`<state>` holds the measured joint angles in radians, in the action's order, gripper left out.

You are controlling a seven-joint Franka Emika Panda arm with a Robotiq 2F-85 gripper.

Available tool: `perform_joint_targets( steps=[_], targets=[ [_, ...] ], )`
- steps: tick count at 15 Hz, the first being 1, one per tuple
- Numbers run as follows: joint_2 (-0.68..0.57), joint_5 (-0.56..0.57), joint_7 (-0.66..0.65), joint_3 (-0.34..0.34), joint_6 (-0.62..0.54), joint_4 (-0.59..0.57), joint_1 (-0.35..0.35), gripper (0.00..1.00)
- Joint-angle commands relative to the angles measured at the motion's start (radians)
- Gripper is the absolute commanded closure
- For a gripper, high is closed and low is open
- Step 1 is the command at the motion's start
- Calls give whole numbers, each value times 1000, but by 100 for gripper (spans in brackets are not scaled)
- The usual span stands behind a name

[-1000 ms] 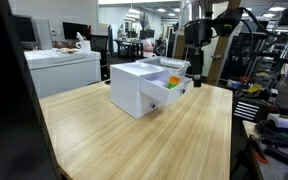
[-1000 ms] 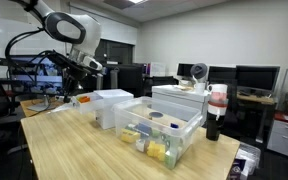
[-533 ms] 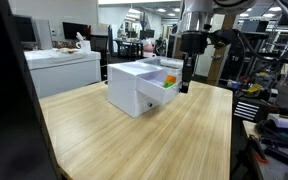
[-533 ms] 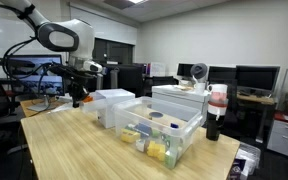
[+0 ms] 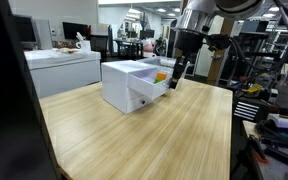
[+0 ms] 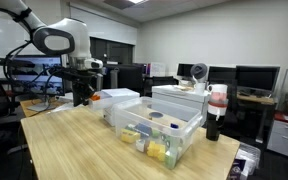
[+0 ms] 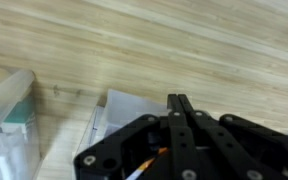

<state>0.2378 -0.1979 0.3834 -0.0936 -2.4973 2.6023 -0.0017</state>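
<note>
As the wrist view shows, the gripper [image 7: 174, 100] has its fingers pressed together with nothing between them. Below it are the wood worktop [image 7: 184, 40] and a white box [image 7: 119, 112], and a clear bin [image 7: 4, 115] sits at that view's edge. In an exterior view the gripper [image 5: 174, 78] hangs low just beside the box's open drawer [image 5: 152, 90]. Box sits near the worktop's far edge. Contact with the drawer: cannot tell. In an exterior view the box [image 6: 122, 103] stands next to the bin [image 6: 164, 135], with the gripper on the side away from the bin.
</note>
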Motion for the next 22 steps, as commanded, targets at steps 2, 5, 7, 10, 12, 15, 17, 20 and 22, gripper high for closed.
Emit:
perform_joint_targets(
  steps=[2, 5, 7, 10, 12, 15, 17, 20, 22],
  targets=[
    [30, -8, 51, -19, -229, 67, 31, 95],
    [45, -45, 83, -49, -164, 67, 68, 95],
    [67, -69, 129, -70, -104, 74, 92, 95],
    [97, -76, 175, -81, -34, 83, 105, 94],
    [116, -59, 187, -78, -63, 99, 105, 94],
    [125, -40, 201, -76, -133, 119, 105, 95],
    [109, -19, 201, -75, -242, 137, 103, 95],
    [86, -4, 190, -92, -443, 160, 121, 95],
    [69, -25, 205, -87, -526, 169, 120, 95]
  ],
)
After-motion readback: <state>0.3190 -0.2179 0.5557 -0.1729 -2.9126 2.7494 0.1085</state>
